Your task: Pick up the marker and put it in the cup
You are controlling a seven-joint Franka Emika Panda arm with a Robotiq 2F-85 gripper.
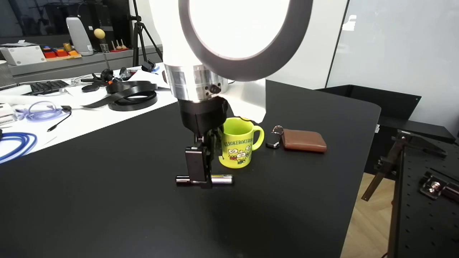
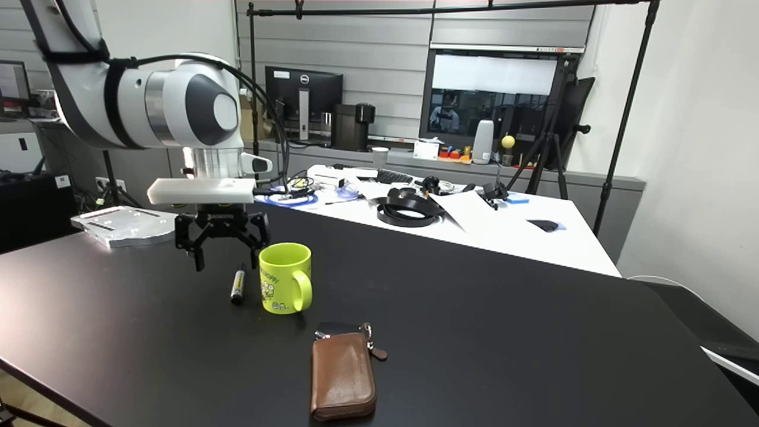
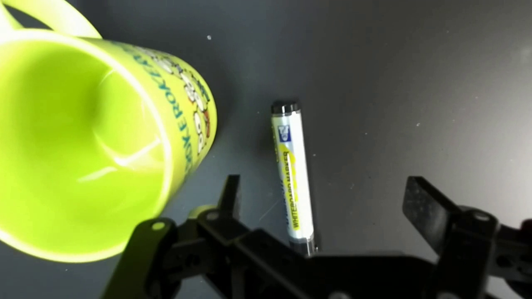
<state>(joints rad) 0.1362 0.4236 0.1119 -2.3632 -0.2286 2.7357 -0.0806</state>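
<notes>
The marker, white with black ends and a yellow label, lies flat on the dark table in the wrist view (image 3: 296,174) and in both exterior views (image 1: 222,179) (image 2: 238,287). My gripper is open and empty in the wrist view (image 3: 324,182) and in an exterior view (image 2: 227,268). Its fingers are spread to either side of the marker's line, with the marker nearer the cup-side finger. In an exterior view the near finger (image 1: 200,175) hides the marker's middle. The yellow-green cup (image 1: 236,152) stands upright beside the marker, also in the wrist view (image 3: 183,104) and an exterior view (image 2: 278,284).
A brown leather pouch (image 1: 304,140) with keys lies past the cup, also in an exterior view (image 2: 344,376). A white table with cables and black straps (image 2: 406,204) adjoins the dark table. A metal plate (image 2: 127,224) lies near the arm.
</notes>
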